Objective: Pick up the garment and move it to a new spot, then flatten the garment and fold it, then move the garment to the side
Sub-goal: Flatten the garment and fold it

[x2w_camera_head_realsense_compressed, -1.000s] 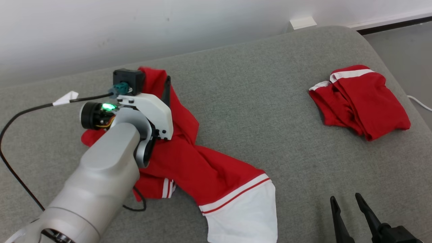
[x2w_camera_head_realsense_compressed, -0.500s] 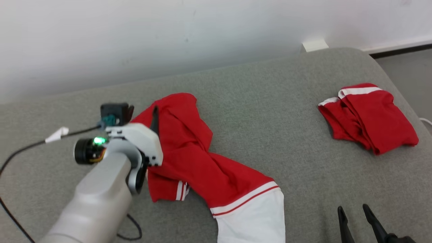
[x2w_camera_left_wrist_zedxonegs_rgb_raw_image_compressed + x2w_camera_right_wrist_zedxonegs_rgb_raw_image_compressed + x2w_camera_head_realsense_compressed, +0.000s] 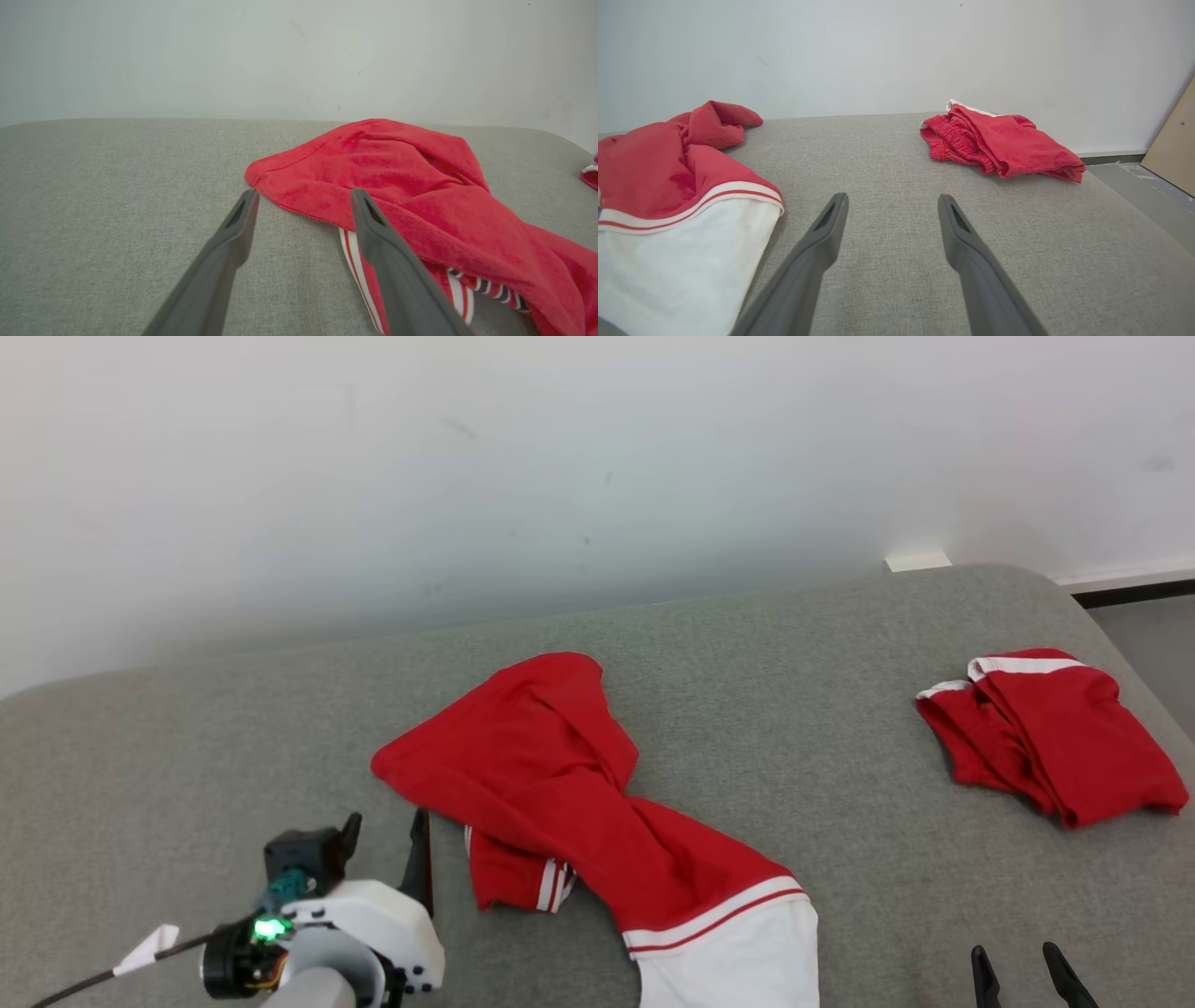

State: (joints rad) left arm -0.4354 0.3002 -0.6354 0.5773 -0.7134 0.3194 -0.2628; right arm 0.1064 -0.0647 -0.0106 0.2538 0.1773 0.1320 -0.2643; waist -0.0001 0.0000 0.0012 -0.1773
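The garment [image 3: 579,812], a twisted red jersey of soft knit, is running off the head view's bottom edge at its white panel, with a striped cuff half tucking under a red fold. It is lying mid-counter [image 3: 794,644] on padded grey woven cloth. The left tool [image 3: 386,819] is standing spread just beside its red corner, gripping nothing, and the right tool [image 3: 1015,954], cut off to its tips, is gaping wide, well apart from a folded red garment [image 3: 1055,737].
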